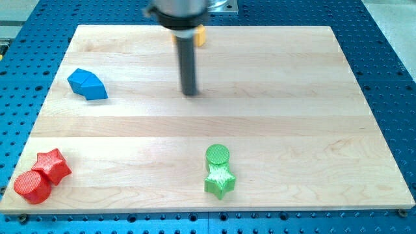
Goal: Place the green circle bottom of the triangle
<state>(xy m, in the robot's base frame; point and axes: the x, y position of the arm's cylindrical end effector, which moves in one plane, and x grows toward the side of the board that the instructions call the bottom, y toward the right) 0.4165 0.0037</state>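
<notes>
Camera view shows my tip (190, 93), a bare rod tool holding nothing, well above the green circle (218, 155), which touches the green star (220, 181) on the desk (292, 117); approach step, next I likely swing below the circle, push toward the blue triangle-like block (87, 84).

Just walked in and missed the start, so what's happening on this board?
A robot arm with a dark rod is working on a wooden board, pushing blocks around. My tip is moving over bare wood near the view's top centre, touching no block. The green circle it is meant to move sits well below the tip, against a green star. A blue block lies at the left, a red star and red circle at the bottom left, and an orange block is half hidden behind the rod.
</notes>
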